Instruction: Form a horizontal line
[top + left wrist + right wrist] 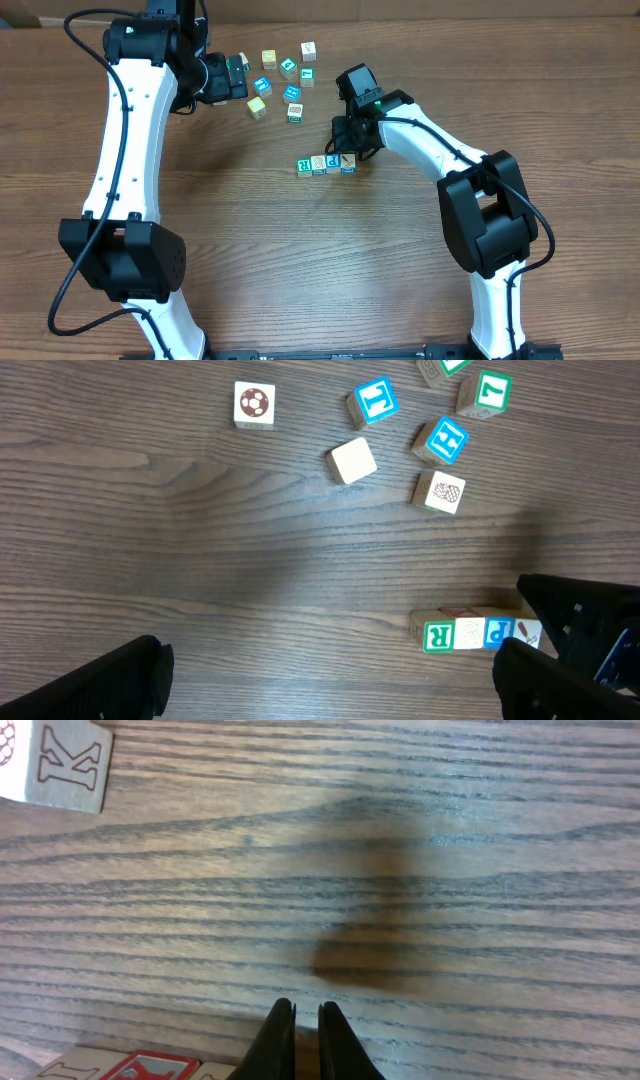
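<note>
Horizontal line lies near the middle of the desk. It is made of four small letter cubes set side to side and touching: a green-framed R at one end, a pale patterned face, a blue P, and a white face with a dark mark at the other end. From overhead the row runs nearly level across the picture, which is what the task asks, so the forming looks all but finished.

The right end effector sits just beside the marked end of the row, its fingers pressed together with nothing between them (the right wrist view shows the two tips meeting over bare wood, with cube edges just below and to the left). Closed fingers make a narrow, stiff tip, so this pose probably serves to nudge or square a cube rather than to lift one. Whether the tip touches the end cube cannot be told.

The left end effector hovers well apart from the row, spread wide and holding nothing, beside the loose cubes scattered at the far side of the desk. Placed there, it is clear of the right arm and ready should another cube be wanted. Any last push should be light, since a hard one could skew the neighbours.
</note>
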Available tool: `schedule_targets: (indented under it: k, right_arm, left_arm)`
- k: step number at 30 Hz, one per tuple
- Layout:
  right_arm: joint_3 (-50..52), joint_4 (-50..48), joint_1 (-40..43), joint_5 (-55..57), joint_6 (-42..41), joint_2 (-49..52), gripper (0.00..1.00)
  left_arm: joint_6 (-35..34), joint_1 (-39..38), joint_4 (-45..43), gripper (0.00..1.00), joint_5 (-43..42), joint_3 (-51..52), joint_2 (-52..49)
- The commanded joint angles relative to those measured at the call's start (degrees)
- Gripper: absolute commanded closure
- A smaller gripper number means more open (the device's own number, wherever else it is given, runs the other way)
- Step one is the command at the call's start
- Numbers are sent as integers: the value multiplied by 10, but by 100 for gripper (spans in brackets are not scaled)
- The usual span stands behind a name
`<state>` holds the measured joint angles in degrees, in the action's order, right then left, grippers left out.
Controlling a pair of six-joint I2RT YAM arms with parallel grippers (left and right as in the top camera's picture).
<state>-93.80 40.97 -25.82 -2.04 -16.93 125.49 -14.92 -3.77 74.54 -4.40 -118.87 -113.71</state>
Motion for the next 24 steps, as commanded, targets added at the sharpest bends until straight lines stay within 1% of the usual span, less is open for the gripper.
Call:
schedule_targets:
  k: [1, 6, 11, 17, 20, 24]
  right_arm:
    - [-11, -3, 12, 49, -30, 6, 95]
    - [-11, 40, 28, 59, -57, 6, 95]
    - [-11, 94, 28, 58, -56, 6, 95]
    - [-11, 199, 28, 53, -57, 6, 95]
    - [-10, 235, 27, 4, -56, 6, 95]
    - [-2, 256, 26, -63, -56, 6, 96]
  left_arm:
    - [-5, -1, 0, 0, 4, -4, -3]
    - [-5, -1, 0, 0, 4, -4, -3]
    - [-5, -1, 0, 0, 4, -4, -3]
    - [-5, -1, 0, 0, 4, -4, -3]
    - [-5, -1, 0, 0, 4, -4, -3]
    - [-5, -1, 0, 0, 4, -4, -3]
